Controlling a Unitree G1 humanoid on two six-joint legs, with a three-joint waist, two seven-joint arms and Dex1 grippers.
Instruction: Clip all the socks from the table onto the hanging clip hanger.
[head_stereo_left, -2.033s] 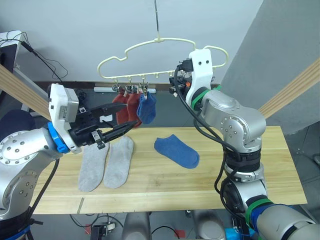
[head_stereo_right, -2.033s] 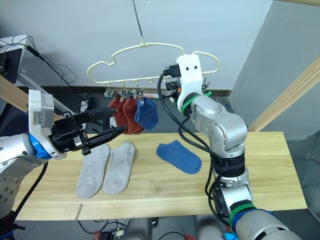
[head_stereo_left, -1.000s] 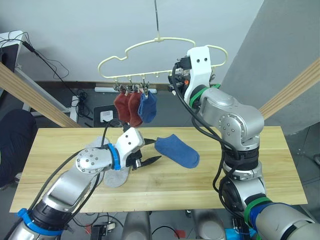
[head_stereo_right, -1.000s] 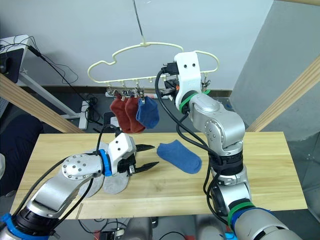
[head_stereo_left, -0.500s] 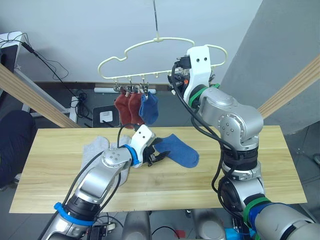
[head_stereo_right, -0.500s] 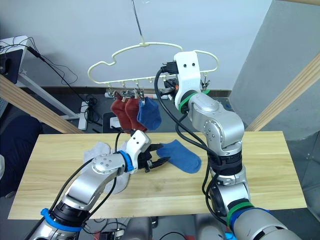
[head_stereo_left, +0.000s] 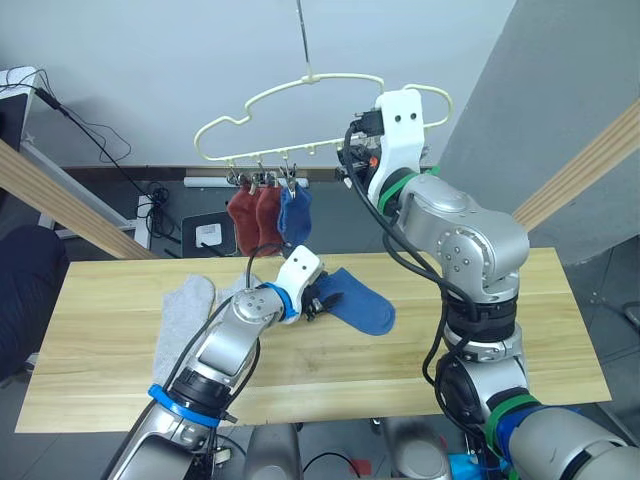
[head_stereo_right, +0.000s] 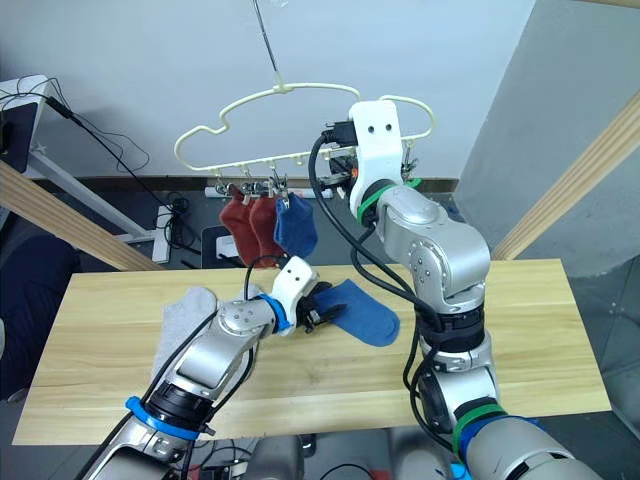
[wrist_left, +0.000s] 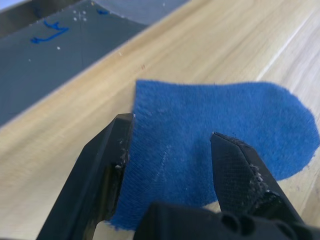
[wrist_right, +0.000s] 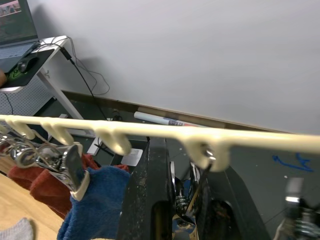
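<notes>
A blue sock (head_stereo_left: 358, 303) lies flat on the pale wood table (head_stereo_left: 520, 340). My left gripper (wrist_left: 172, 129) is low over it and open. Its two black fingers (wrist_left: 107, 165) stand either side of the sock's near end. Left of that arm lie two light grey socks (head_stereo_left: 182, 320), one partly hidden by the arm. Above hangs the pale yellow clip hanger (head_stereo_left: 311, 78). Two rust red socks (head_stereo_left: 254, 215) and a blue sock (head_stereo_left: 296, 215) hang from its clips. My right gripper (wrist_right: 187, 170) is raised at the hanger's row, shut on a silver clip (wrist_right: 189, 200).
Slanted wooden beams rise at the left (head_stereo_left: 60, 205) and right (head_stereo_left: 580, 165) behind the table. Cables and a power strip (head_stereo_left: 210, 180) lie on the floor beyond the far edge. The table right of the blue sock is bare wood.
My left arm has come down from hanger height to the table and reached right to the blue sock, its fingers now astride the sock's end. The right arm has stayed at the clip.
</notes>
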